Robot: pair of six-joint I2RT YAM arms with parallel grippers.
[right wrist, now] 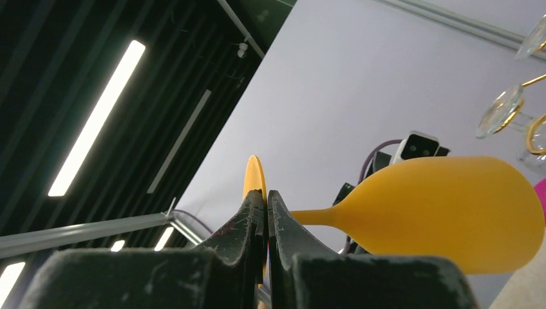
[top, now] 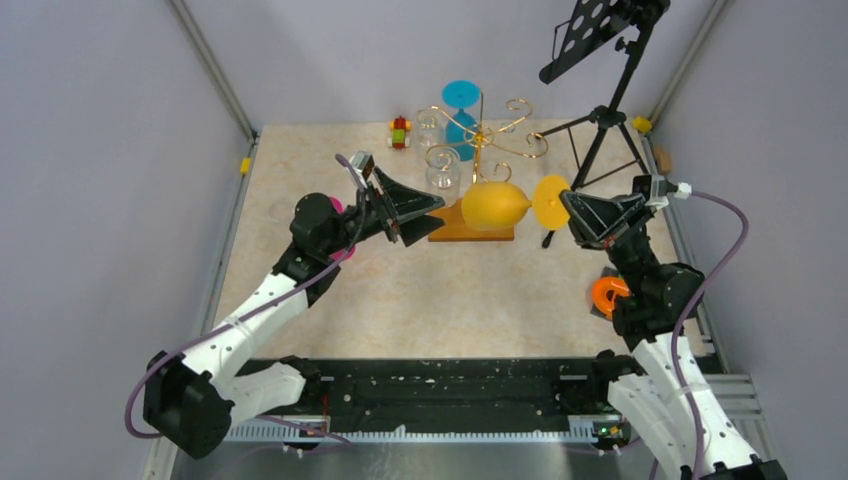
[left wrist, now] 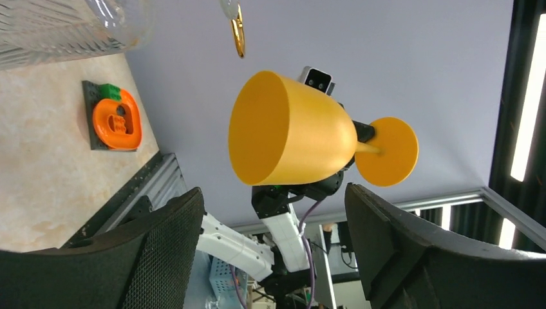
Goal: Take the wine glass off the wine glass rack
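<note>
The yellow wine glass (top: 495,205) lies horizontal in the air in front of the wine glass rack (top: 482,135), a gold wire stand on an orange-brown wooden base (top: 452,228). My right gripper (top: 566,203) is shut on the glass's round foot (right wrist: 254,175), with the bowl (right wrist: 451,209) pointing away to the left. My left gripper (top: 430,214) is open and empty, just left of the bowl's mouth (left wrist: 257,129), with its jaws wide apart below it (left wrist: 273,193). A blue wine glass (top: 461,108) and clear glasses (top: 442,170) still hang on the rack.
A black tripod stand (top: 606,118) rises right behind my right gripper. An orange block (top: 606,292) lies by the right arm and also shows in the left wrist view (left wrist: 117,121). A small toy car (top: 399,131) sits at the back. Walls close in on both sides.
</note>
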